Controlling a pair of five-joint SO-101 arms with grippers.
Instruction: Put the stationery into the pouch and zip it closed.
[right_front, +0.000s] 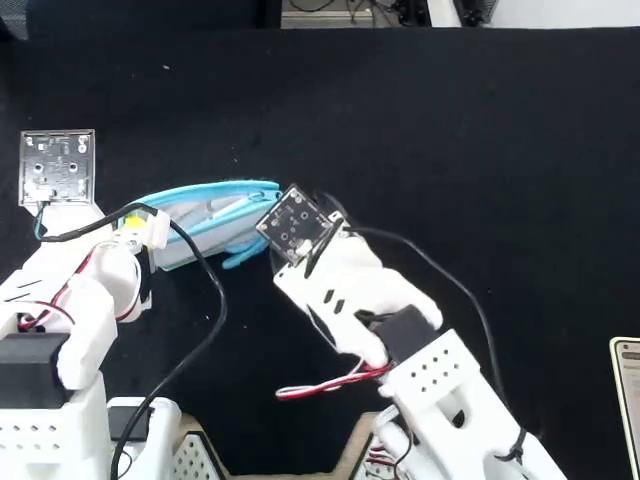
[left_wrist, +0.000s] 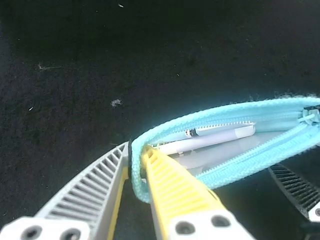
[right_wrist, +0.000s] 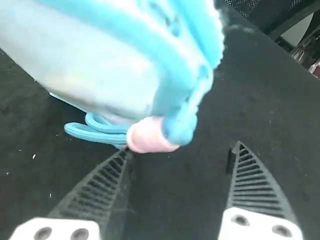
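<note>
There is one light-blue pouch (right_front: 205, 215) with one zip (left_wrist: 250, 159). Inside its open mouth lie two white pens (left_wrist: 225, 131), and more cannot be told. One pink rounded piece (right_wrist: 147, 140) and one blue cord loop (right_wrist: 92, 131) sit at the pouch's end. Two arms carry two tools, the left tool (left_wrist: 135, 150) and the right tool (right_wrist: 181, 150), over one black desk (right_front: 450, 120).

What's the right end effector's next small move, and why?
Probably advance the right end effector and close on the zipper pull: it's open just short of it, pens are inside the unzipped pouch, left end effector pinches the other end.
</note>
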